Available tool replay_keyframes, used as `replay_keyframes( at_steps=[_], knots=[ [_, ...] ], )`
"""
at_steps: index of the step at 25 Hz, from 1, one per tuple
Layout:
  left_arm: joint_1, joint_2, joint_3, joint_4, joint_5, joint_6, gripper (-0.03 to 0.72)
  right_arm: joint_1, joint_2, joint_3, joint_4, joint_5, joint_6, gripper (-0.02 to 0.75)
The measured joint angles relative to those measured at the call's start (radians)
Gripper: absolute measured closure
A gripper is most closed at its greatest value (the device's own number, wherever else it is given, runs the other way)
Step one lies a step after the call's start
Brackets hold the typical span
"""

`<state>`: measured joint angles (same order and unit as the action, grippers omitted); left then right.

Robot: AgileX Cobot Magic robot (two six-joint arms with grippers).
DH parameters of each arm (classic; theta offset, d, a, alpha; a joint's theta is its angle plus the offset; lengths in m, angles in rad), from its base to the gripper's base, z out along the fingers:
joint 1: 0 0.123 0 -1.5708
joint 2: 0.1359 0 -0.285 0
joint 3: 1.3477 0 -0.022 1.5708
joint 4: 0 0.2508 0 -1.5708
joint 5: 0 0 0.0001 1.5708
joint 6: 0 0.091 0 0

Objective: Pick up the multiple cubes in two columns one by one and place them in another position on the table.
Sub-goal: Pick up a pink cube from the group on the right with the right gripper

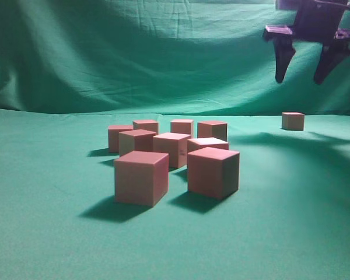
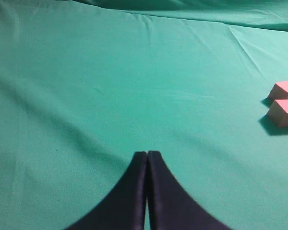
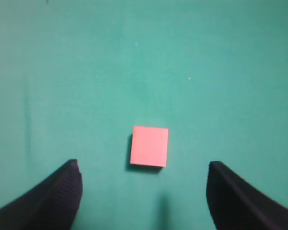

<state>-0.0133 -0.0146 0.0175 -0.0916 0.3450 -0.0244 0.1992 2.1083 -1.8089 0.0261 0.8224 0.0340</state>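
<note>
Several reddish-pink cubes (image 1: 172, 153) stand in a loose cluster on the green table (image 1: 52, 192). One lone cube (image 1: 293, 121) sits apart at the far right; it also shows in the right wrist view (image 3: 150, 146). My right gripper (image 1: 304, 73) hangs open and empty high above that lone cube; in the right wrist view its jaws (image 3: 143, 189) are spread wide on either side of the cube, well above it. My left gripper (image 2: 147, 154) is shut and empty over bare cloth. Two cubes (image 2: 283, 106) show at the right edge of the left wrist view.
The green cloth backdrop (image 1: 134, 52) rises behind the table. Wrinkled cloth (image 2: 192, 28) spreads ahead of the left gripper. The left arm does not show in the exterior view.
</note>
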Motion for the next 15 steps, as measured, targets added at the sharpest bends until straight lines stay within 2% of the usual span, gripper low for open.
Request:
replay_keyframes(
  at_steps=[6,15],
  knots=[
    [0.0,0.0,0.0,0.0,0.0,0.0,0.688,0.0,0.134,-0.097,-0.018,0.011,-0.011,0.211],
    [0.0,0.0,0.0,0.0,0.0,0.0,0.688,0.0,0.192,-0.104,-0.027,-0.043,-0.013,0.211]
  ],
)
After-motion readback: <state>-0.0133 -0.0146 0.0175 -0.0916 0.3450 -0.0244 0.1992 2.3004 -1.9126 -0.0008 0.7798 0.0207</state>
